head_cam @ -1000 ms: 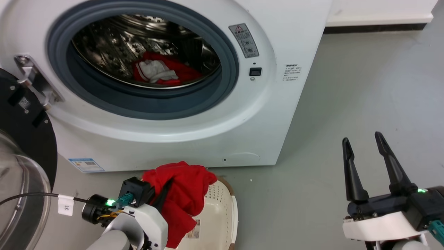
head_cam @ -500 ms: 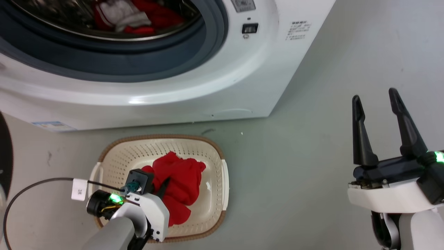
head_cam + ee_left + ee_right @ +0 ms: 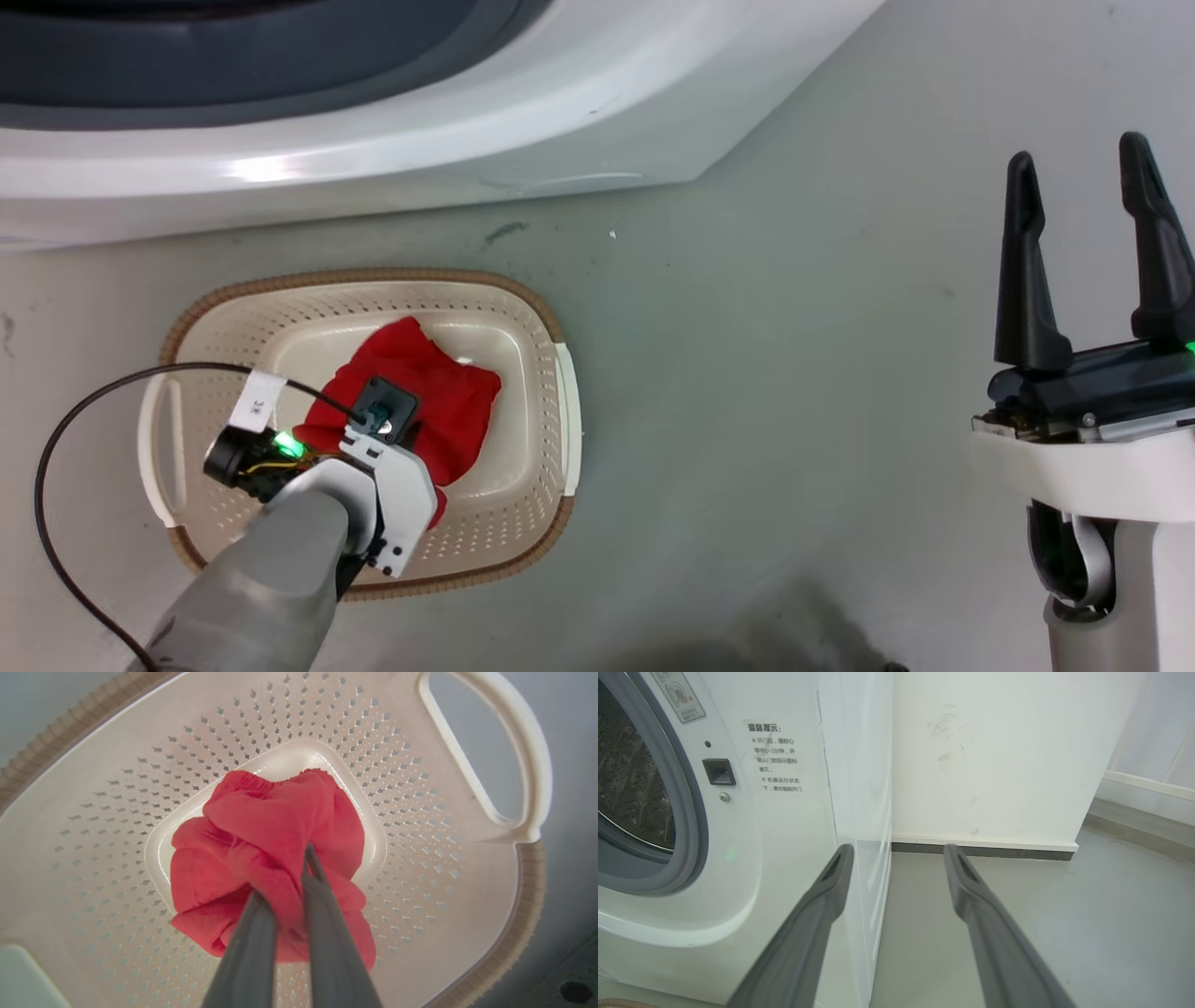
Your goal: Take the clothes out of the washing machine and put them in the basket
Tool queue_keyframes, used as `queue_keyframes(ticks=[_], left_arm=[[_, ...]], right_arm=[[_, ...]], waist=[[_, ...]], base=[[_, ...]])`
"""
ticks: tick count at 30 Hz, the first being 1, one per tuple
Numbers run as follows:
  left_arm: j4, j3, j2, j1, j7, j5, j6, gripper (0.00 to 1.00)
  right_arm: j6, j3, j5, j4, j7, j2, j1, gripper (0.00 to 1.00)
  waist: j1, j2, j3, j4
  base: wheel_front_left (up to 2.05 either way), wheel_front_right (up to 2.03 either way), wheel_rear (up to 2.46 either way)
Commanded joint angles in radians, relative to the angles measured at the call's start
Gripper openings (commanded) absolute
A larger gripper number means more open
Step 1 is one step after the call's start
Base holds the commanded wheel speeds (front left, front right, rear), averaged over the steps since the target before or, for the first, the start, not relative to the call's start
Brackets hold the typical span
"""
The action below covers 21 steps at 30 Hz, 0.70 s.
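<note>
A: Where is the red garment (image 3: 266, 840)?
B: Inside the basket (image 3: 140, 765), bunched over the smooth solid panel at its bottom. Whether its lowest folds touch that panel, I cannot tell.
A: And what has hold of it?
B: The left gripper (image 3: 286, 879). Its two dark fingers are drawn close together with a fold of the cloth pinched between them. One fingertip shows above the fabric; the other is buried in it.
A: Does the head view agree?
B: Yes. There the red garment (image 3: 448, 397) sits in the middle of the basket (image 3: 373, 276) under the left wrist, which hides the fingers.
A: How does the basket lie?
B: Flat on the grey floor (image 3: 794, 373), just in front of the washing machine (image 3: 373, 140), with a white handle (image 3: 525, 765) at each short end. A black cable (image 3: 56, 448) loops from the left wrist out over the floor.
A: The other arm?
B: The right gripper (image 3: 1078, 154) is well apart from the basket, off to the robot's right, fingers spread wide and holding nothing. Its own camera looks along the right gripper (image 3: 899, 851) past the corner of the washing machine (image 3: 784, 835) — the grey-rimmed porthole (image 3: 689, 812) at one side, a white wall (image 3: 994, 756) beyond.
</note>
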Motion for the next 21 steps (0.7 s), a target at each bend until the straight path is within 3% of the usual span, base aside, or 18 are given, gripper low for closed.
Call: queue_keyframes(ticks=[1,12,13,14,15,21], left_arm=[[0.026,-0.011,0.000,-0.025,0.009,0.011,-0.003,0.00],[0.102,-0.036,-0.016,-0.106,0.051,0.018,0.006,0.00],[0.105,-0.032,-0.017,-0.106,0.060,0.012,0.006,0.31],[0.106,-0.029,-0.018,-0.108,0.067,0.008,0.007,0.82],[0.107,-0.028,-0.019,-0.111,0.071,0.006,0.008,1.00],[0.110,-0.027,-0.036,-0.091,0.054,-0.010,0.007,1.00]], right_arm=[[-0.001,-0.004,0.006,-0.005,-0.002,0.002,-0.024,1.00],[-0.001,-0.019,0.020,-0.021,-0.002,0.002,-0.057,1.00],[-0.001,-0.019,0.018,-0.021,-0.002,0.002,-0.058,1.00],[-0.001,-0.019,0.017,-0.021,-0.002,0.002,-0.060,1.00],[-0.001,-0.019,0.016,-0.019,-0.002,0.002,-0.062,1.00],[-0.001,-0.016,0.006,-0.009,-0.002,0.002,-0.062,1.00]], waist=[[-0.0002,-0.0001,0.046,-0.016],[-0.0002,-0.0001,0.142,-0.031],[-0.0002,-0.0001,0.145,-0.030],[-0.0002,-0.0001,0.146,-0.029],[-0.0002,-0.0001,0.147,-0.028],[-0.0002,-0.0001,0.120,-0.017]], base=[[0.00,0.00,0.00],[0.00,0.00,0.00],[0.00,0.00,0.00],[0.00,0.00,0.00],[0.00,0.00,0.00],[0.00,0.00,0.00]])
